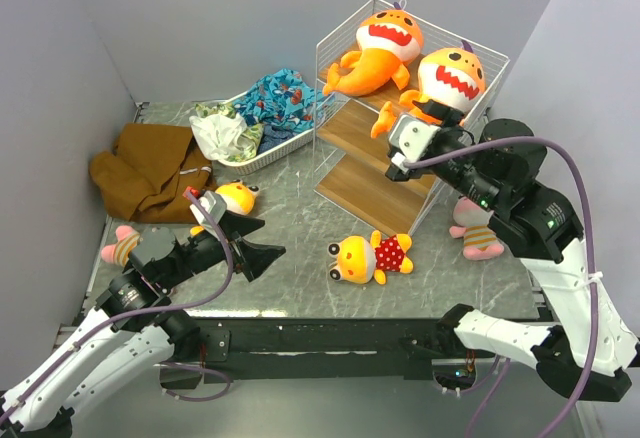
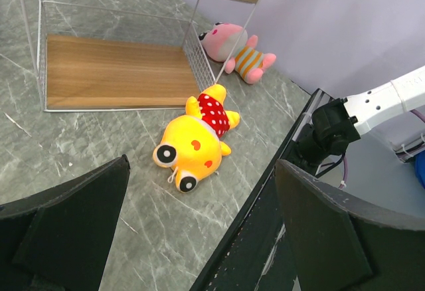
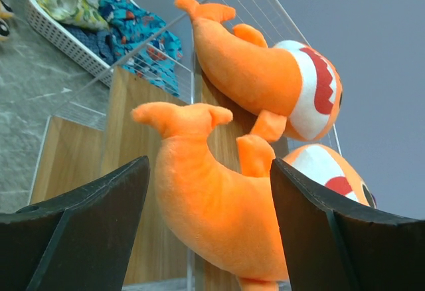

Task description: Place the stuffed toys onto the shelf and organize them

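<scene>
– Two orange sharks were up on the shelf (image 1: 345,43), upper right of the overhead view, weren't they?
– Yes. The back shark (image 1: 385,46) lay on the top tier, and the front shark (image 1: 452,80) was right against it. The right gripper (image 3: 209,171) stood spread wide. In its wrist view the front shark's tail and body showed between the fingers, though I couldn't tell whether they touched the plush.
– And the left gripper (image 2: 202,165)?
– Wide as well, holding nothing. A yellow-headed doll (image 2: 196,141) lay on the table (image 1: 300,208) beyond its fingertips, mid-frame, clear of them, near the shelf's bottom plank.
– The others?
– A second doll (image 1: 238,196) lay just above that gripper in the overhead frame. One pink plush (image 1: 120,246) was at the left edge, and the other pink plush (image 1: 475,233) was low right by the shelf.
</scene>
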`<state>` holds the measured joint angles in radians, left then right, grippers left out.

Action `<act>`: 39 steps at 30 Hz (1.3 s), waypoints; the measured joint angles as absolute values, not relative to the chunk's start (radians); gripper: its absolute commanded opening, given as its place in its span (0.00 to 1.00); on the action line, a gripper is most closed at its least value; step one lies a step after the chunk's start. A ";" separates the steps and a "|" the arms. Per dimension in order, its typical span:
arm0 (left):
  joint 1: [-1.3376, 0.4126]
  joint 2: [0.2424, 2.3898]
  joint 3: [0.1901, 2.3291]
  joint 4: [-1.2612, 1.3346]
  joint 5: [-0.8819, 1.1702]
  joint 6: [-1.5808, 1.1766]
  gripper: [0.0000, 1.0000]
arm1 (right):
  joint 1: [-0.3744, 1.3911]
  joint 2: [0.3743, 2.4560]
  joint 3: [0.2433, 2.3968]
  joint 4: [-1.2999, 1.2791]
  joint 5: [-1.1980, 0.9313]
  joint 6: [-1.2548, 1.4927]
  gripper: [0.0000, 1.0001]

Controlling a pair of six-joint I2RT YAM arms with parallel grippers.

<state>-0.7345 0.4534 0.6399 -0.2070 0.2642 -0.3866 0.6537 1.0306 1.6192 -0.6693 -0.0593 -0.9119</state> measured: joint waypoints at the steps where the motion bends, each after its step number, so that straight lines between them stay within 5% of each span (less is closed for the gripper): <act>1: -0.735 0.453 0.640 -0.207 0.264 -0.387 0.96 | 0.654 1.032 1.619 -0.672 -0.044 -0.919 0.74; 15: -0.735 0.453 0.640 -0.207 0.264 -0.387 0.96 | 0.631 1.102 1.633 -0.670 0.086 -0.997 0.58; 24: -0.735 0.448 0.640 -0.207 0.257 -0.388 0.96 | 0.599 1.096 1.634 -0.652 0.076 -0.993 0.76; 32: -0.735 0.505 0.670 -0.240 0.051 -0.469 0.96 | 0.598 1.060 1.661 -0.646 -0.040 -0.926 0.86; 39: -0.735 0.604 0.692 -0.356 -0.296 -0.710 0.96 | 0.615 0.957 1.605 -0.508 -0.164 -0.654 0.76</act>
<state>-0.7345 0.6044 0.6922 -0.3557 -0.2958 -0.7097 0.6147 0.9565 1.6051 -0.5076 -0.1642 -0.6537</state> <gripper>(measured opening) 0.967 0.812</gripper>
